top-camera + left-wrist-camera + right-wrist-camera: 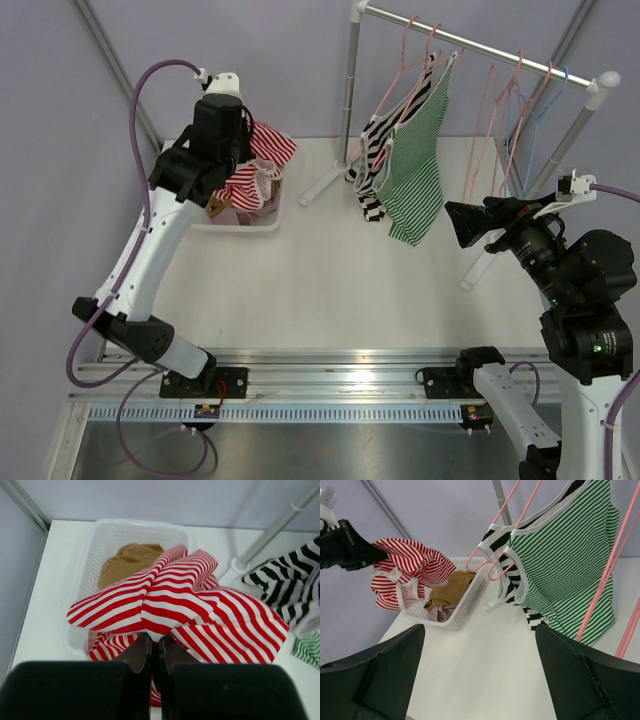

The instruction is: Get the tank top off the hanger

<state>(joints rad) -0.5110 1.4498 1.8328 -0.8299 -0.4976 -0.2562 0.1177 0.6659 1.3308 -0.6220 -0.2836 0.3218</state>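
Observation:
My left gripper (155, 647) is shut on a red-and-white striped tank top (190, 605) and holds it above the white basket (100, 545); the top also shows in the top view (258, 165) and in the right wrist view (407, 565). A green striped tank top (420, 165) and a black-and-white striped one (372, 160) hang on pink hangers (415, 55) from the rail (480, 45). My right gripper (470, 222) is open and empty, to the right of the hanging tops, which show in its view (565, 560).
The basket (240, 222) holds a tan garment (127, 560) and a pale pink one (437, 612). Several empty pink and blue hangers (515, 110) hang at the rail's right end. The rack's white legs (335, 175) stand on the table.

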